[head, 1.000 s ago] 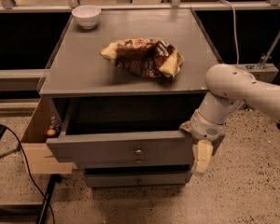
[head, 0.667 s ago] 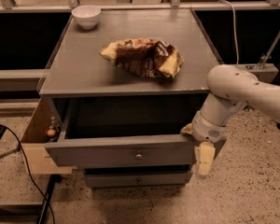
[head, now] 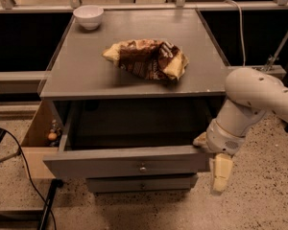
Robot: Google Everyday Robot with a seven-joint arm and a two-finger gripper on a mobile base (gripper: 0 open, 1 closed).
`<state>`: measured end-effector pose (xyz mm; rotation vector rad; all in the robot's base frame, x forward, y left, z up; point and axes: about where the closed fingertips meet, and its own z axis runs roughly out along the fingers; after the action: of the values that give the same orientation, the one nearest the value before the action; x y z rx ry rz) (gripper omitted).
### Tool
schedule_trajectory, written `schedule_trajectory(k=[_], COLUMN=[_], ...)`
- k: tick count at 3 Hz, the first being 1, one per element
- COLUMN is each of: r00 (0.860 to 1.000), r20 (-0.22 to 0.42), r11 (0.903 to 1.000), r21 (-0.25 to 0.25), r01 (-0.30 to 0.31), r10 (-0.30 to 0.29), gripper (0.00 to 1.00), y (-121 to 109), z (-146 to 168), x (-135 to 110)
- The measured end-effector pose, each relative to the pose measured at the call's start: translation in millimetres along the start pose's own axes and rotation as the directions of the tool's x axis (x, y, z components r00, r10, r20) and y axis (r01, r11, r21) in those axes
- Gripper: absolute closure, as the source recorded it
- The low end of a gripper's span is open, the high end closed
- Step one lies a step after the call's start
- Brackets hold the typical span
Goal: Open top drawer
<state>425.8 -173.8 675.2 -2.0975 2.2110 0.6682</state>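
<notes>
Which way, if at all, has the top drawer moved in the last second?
Yes: the top drawer slid outward from under the tabletop, gripper at its right end.

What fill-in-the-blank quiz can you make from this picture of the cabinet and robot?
1. The top drawer stands ___.
2. The bowl is coloured ___.
3. The bag lies on the cabinet's ___.
4. The tool is at the drawer front's end on the picture's ___ side.
Missing words: open; white; top; right.
</notes>
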Motion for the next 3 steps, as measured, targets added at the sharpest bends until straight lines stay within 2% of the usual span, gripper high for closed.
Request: schedule_trajectory(k=[2,3], r00=[1.000,1.000], r20=[-0.003,-0.017], r11=[0.9994,0.9986], r21=[-0.027,0.048], r01=[-0.022,0.023], r10=[0.022,-0.022], gripper=[0.00,0.00], y=[23,27], z=[-2,-3], x=[6,6])
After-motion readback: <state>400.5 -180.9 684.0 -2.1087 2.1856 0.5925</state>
